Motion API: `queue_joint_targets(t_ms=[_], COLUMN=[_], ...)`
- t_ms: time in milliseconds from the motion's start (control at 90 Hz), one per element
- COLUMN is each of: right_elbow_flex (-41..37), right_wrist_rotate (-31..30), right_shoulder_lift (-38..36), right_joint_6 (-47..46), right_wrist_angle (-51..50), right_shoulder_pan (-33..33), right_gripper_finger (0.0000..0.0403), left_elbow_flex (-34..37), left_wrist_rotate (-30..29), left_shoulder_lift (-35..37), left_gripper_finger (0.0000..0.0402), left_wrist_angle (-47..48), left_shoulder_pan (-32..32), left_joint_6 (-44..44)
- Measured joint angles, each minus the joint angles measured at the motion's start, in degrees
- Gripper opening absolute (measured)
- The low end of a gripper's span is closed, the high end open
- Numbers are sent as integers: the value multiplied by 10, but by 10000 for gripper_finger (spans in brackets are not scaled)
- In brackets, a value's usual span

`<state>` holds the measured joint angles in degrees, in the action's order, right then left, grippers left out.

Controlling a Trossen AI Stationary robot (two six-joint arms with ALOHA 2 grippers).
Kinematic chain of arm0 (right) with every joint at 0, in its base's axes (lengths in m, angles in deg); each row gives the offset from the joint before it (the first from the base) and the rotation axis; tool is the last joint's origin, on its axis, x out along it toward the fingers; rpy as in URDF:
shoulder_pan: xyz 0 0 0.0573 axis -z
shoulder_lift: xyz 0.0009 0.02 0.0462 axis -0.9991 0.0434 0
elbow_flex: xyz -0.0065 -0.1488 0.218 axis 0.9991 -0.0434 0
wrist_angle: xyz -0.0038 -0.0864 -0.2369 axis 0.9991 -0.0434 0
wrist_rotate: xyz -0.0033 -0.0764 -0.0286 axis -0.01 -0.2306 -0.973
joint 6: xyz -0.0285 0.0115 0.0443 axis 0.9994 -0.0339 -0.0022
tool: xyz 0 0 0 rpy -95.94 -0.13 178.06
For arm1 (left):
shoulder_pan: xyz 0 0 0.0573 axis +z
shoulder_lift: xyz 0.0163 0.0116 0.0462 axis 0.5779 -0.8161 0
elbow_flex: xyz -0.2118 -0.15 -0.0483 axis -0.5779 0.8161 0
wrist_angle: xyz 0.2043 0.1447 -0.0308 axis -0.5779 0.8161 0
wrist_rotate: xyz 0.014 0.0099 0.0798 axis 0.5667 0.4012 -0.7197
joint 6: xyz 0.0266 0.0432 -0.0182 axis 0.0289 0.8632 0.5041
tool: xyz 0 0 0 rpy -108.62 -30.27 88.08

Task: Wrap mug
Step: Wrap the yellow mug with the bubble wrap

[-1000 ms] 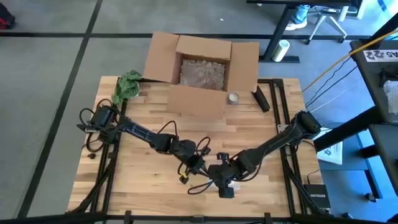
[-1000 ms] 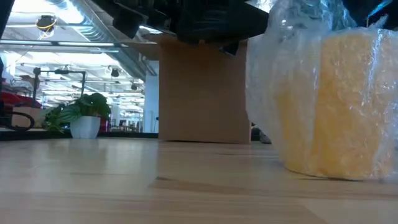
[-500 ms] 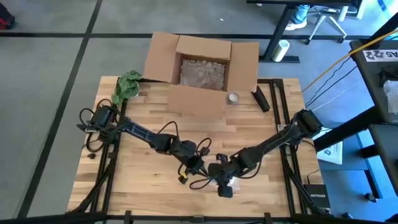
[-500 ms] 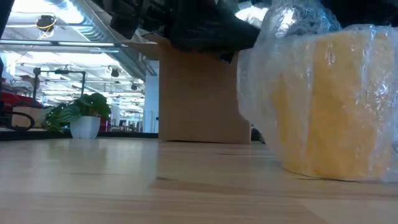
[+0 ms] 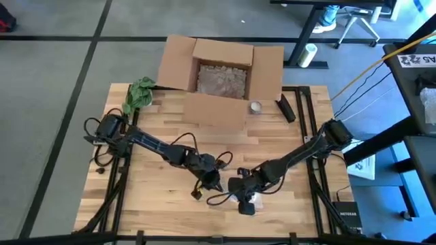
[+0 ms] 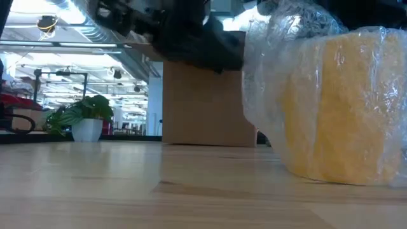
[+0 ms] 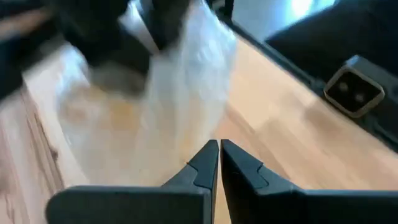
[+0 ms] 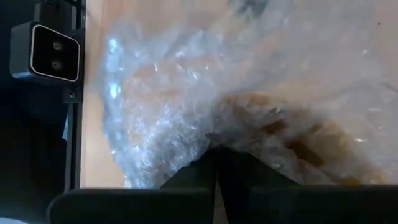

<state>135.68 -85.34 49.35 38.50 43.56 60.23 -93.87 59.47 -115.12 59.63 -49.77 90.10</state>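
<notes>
Across the wooden bench [image 5: 157, 122] my two arms reach toward the near edge, where they nearly meet. At the far edge stands an open cardboard box [image 5: 221, 71] with crumpled bubble wrap inside, its flaps folded outward; in the low view its brown side rises behind everything else. Next in size comes the yellow mug [image 6: 346, 111], standing upright on the bench near the front edge and covered in clear bubble wrap [image 6: 280, 76] that billows loosely over its top and side. My right tool [image 8: 217, 165] is down at the mug, its fingers drawn together on a fold of the bubble wrap, which fills nearly the whole of my right wrist view. My left tool [image 7: 219, 163] sits just beside the wrapped mug, its two dark fingers pressed nearly together with only a sliver between them and nothing in their grip; the wrap lies just ahead of the tips. A green plant [image 5: 139, 94] in a white pot sits at the far left corner of the bench. Near the box's right side are a small roll of tape [image 5: 255, 107] and a dark oblong object [image 5: 285, 109] lying flat.
</notes>
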Motion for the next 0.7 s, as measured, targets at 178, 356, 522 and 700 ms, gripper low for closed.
queue_joint_targets(t_ms=[178,356,522,700], right_elbow_flex=[0,0,0,0], right_wrist_rotate=[-4,-10,-24,-50], right_shoulder_lift=[0,0,-1,-1], right_joint_6=[-14,-31,-47,-49], right_wrist_angle=[-23,-32,-62,-80], right_shoulder_pan=[1,4,15,23], right_gripper_finger=[0,0,0,0], left_elbow_flex=[0,0,0,0], left_wrist_rotate=[-1,-1,-2,-3], left_shoulder_lift=[21,15,15,15], left_gripper_finger=[0,0,0,0], left_wrist_angle=[52,56,55,53], left_shoulder_pan=[-5,-21,-20,-16], left_joint_6=[-22,-20,-22,-24])
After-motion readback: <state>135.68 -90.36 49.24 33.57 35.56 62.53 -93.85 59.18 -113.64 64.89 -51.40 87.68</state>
